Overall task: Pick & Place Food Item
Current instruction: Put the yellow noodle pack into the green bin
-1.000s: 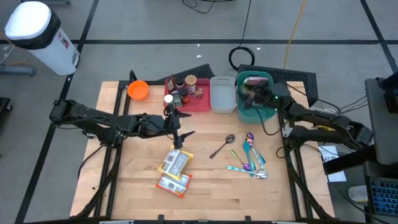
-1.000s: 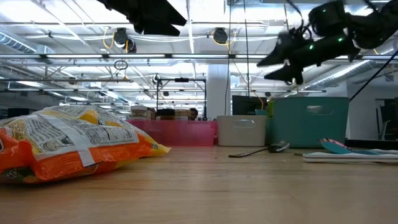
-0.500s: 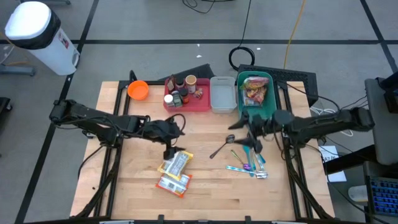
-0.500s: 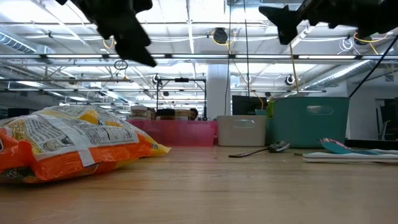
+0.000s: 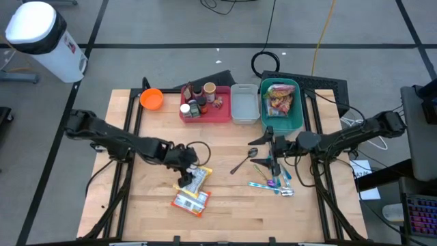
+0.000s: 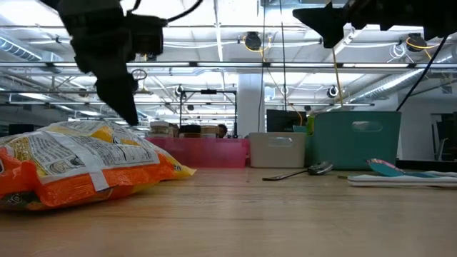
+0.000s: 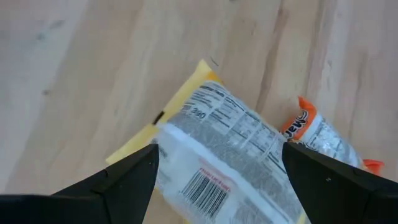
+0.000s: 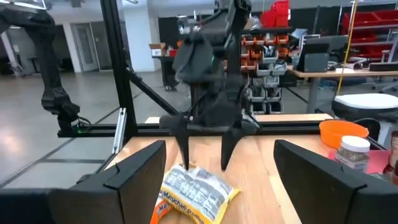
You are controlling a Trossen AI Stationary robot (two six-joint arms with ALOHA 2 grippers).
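Note:
A yellow food packet (image 5: pixel 194 179) lies flat on the table's middle, its near end over an orange packet (image 5: pixel 190 201). Both show in the left wrist view, the yellow packet (image 7: pixel 230 155) and the orange one (image 7: pixel 323 134). My left gripper (image 5: pixel 184 179) is open and points down, with its fingers on either side of the yellow packet's far end (image 8: pixel 196 180); whether they touch it I cannot tell. My right gripper (image 5: pixel 270 154) is open and empty, held level above the table near the spoon, facing the left arm. Another packet (image 5: pixel 278 99) lies in the green bin (image 5: pixel 295 116).
At the far edge stand an orange bowl (image 5: pixel 151 99), a red tray (image 5: pixel 222 115) with bottles and a cup, a clear box (image 5: pixel 244 104) and the green bin. A metal spoon (image 5: pixel 244 160) and several coloured utensils (image 5: pixel 276 176) lie under and beside the right gripper.
My left gripper has gone from beside the red tray toward the near edge and down to the yellow packet, tipping to point down. My right gripper has come away from above the green bin toward the table's middle, where it now stays high above the table near the spoon.

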